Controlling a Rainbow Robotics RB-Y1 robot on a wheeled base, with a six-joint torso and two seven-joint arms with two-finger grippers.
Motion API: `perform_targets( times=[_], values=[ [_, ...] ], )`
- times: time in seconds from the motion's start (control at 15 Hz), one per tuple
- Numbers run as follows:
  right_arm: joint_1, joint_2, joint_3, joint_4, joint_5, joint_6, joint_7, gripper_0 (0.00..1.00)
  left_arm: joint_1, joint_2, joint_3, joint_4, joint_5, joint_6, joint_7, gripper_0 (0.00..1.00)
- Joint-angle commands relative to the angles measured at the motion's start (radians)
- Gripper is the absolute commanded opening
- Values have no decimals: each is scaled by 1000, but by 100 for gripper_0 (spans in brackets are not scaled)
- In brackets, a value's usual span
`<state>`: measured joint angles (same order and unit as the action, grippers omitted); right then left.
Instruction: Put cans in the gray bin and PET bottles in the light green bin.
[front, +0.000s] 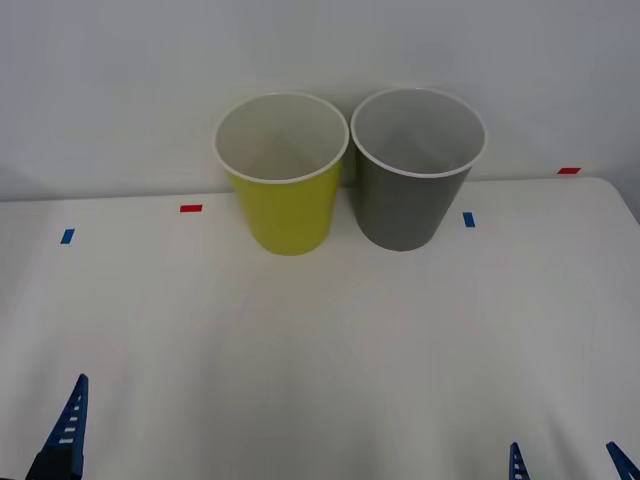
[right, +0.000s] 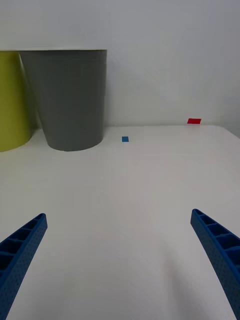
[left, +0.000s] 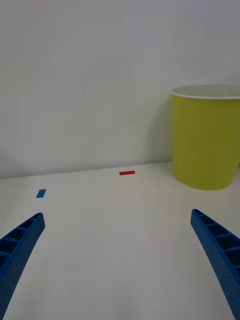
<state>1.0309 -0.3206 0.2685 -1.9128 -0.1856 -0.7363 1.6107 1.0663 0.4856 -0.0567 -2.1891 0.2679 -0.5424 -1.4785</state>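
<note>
Two bins to aim for, both upright with mouths open to the top, rims just beside each other at the far side of the table (front: 320, 350); cannot tell whether touching. For the right gripper (right: 117, 216): low over the near edge, fingers spread wide, grasping nothing. From there, gray bin (front: 405, 205) well ahead and off toward the robot's left, with a blue tape mark (right: 125, 139) beside its foot on the gripper's own side. For the left gripper (left: 117, 216): raised well over the near edge, fingers parted, holding nothing. From there, light green bin (front: 290, 215) well ahead and off toward the robot's right, a red tape mark (left: 127, 173) lying between, nearer the far edge. Seems, then, a plain split of reach: right arm nearer the gray one, left arm nearer the green one. Calls, in either case, for a forward and inward carry, then a release from above the rim, since both bins taper and stand vertical.
</note>
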Motion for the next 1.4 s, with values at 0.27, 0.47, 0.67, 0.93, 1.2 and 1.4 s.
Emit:
perform_targets(
  times=[0.27,0.47,0.67,0.93,1.2,1.4],
  values=[
    [0,0,0,0,0,0,0,100,124,-4,-32,0,-30,-50,-2,100],
    [0,0,0,0,0,0,0,100,170,-44,-37,2,-49,-77,-11,100],
    [0,0,0,0,0,0,0,100,184,-61,-37,2,-62,-85,-16,100],
    [0,0,0,0,0,0,0,100,184,-61,-37,2,-62,-85,-16,100],
    [0,0,0,0,0,0,0,100,184,-61,-37,2,-62,-85,-16,100],
    [0,0,0,0,0,0,0,100,184,-61,-37,2,-62,-85,-16,100]
  ],
)
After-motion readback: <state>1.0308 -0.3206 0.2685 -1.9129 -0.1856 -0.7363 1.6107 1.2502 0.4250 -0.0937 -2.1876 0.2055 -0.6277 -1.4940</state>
